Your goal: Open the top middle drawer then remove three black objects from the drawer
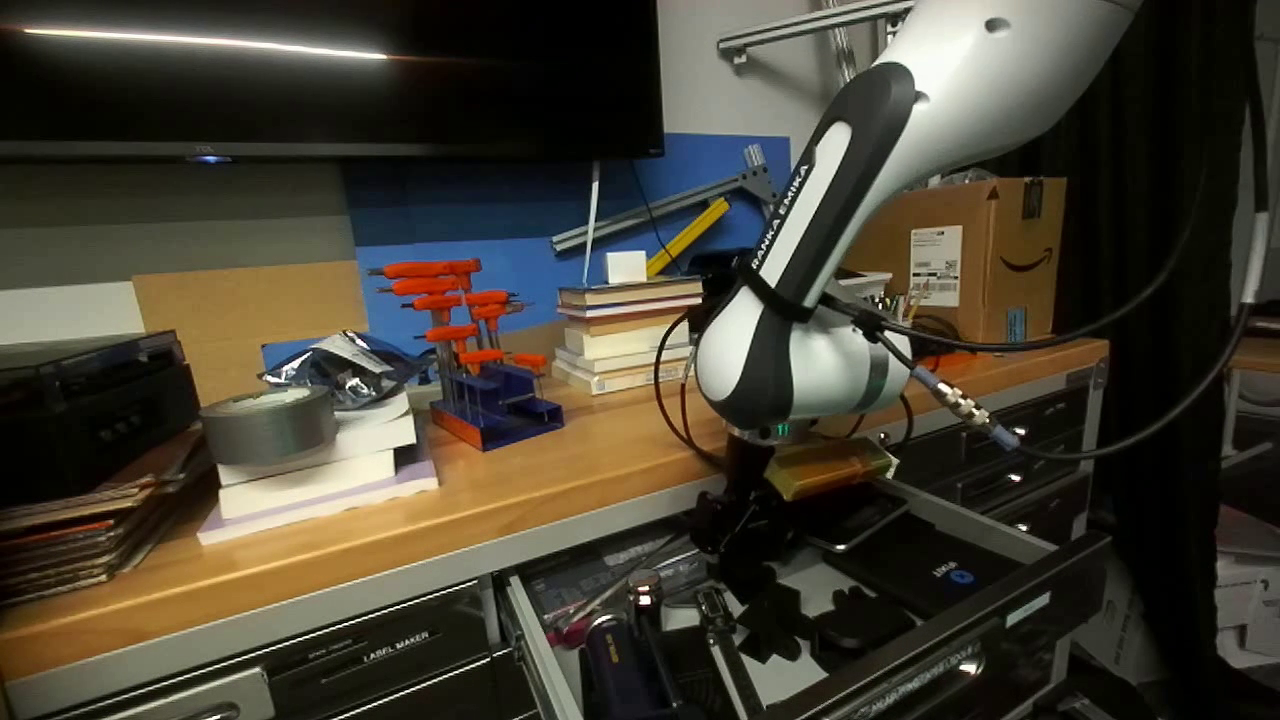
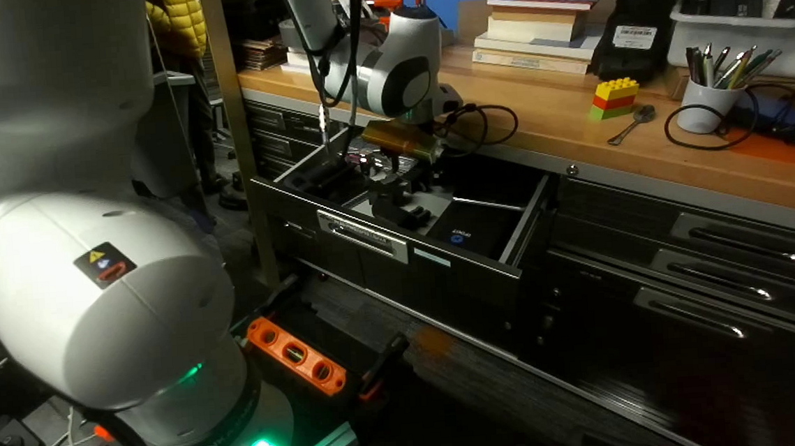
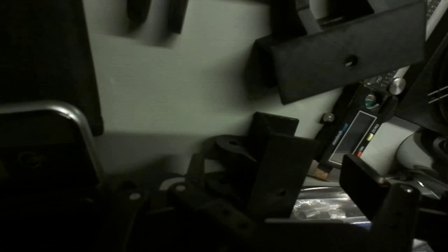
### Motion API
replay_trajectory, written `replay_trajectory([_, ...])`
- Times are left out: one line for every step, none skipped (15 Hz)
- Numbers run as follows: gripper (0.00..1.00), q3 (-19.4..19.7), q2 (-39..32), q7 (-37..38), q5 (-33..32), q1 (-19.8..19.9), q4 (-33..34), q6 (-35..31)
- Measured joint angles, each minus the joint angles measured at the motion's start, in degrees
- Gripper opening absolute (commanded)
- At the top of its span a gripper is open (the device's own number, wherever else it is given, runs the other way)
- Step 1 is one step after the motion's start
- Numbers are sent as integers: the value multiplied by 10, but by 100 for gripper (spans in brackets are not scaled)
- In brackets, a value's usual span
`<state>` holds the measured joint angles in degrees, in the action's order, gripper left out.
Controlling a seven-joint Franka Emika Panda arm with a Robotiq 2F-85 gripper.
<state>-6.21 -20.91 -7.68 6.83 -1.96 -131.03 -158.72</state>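
Okay, drawer sits out past the worktop edge, claw down inside its walls. Free room in wrist view: bare drawer floor toward the front; caliper just beside the claw. Claw spread wide, one black object between its fingers: visible gap on caliper side, can't tell contact on the other. Second black object and third black object lie nearer the drawer front.

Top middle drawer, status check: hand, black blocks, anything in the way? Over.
Hand open, gripping nothing. Drawer pulled open; black block between the jaws in the wrist view. Digital caliper close by, might crowd the grasp.
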Motion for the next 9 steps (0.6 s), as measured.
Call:
replay_trajectory([100,4,-3,9,-8,-2,1,-3])
replay_trajectory([100,8,-5,19,-15,-4,3,-5])
replay_trajectory([100,10,-8,27,-20,-7,4,-5])
replay_trajectory([100,12,-11,33,-23,-9,5,-6])
replay_trajectory([100,14,-14,40,-27,-11,7,-7])
replay_trajectory([100,16,-17,47,-30,-13,9,-7])
replay_trajectory([89,18,-20,54,-33,-16,11,-8])
replay_trajectory([72,21,-22,60,-36,-19,13,-9])
replay_trajectory([66,23,-24,66,-38,-22,15,-10])
